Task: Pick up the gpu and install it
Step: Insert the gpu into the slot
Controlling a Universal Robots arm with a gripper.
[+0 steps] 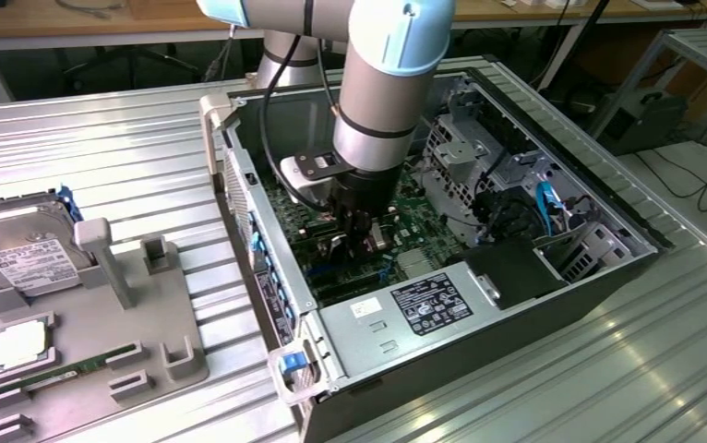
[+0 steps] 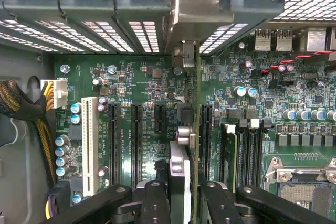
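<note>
My gripper [image 1: 360, 229] reaches down into the open computer case [image 1: 245, 212], just above the green motherboard [image 1: 422, 226]. It is shut on the gpu [image 2: 181, 174], which stands on edge between the two black fingers [image 2: 155, 198]. The card's silver end bracket [image 2: 188, 14] points at the case's rear slot openings. The card's thin edge runs right beside a long black expansion slot [image 2: 206, 129]. I cannot tell whether the card is touching the slot. In the exterior view the gpu [image 1: 375, 240] shows as a small silver and dark piece under the fingers.
A silver power supply [image 1: 434, 305] sits at the case's near end, with a drive cage [image 1: 464, 157] behind the arm. Beside the card are memory slots [image 2: 247, 145], a processor socket [image 2: 299, 182] and a cable bundle [image 2: 26, 108]. A hard drive [image 1: 28, 263] lies on a grey fixture [image 1: 107, 351].
</note>
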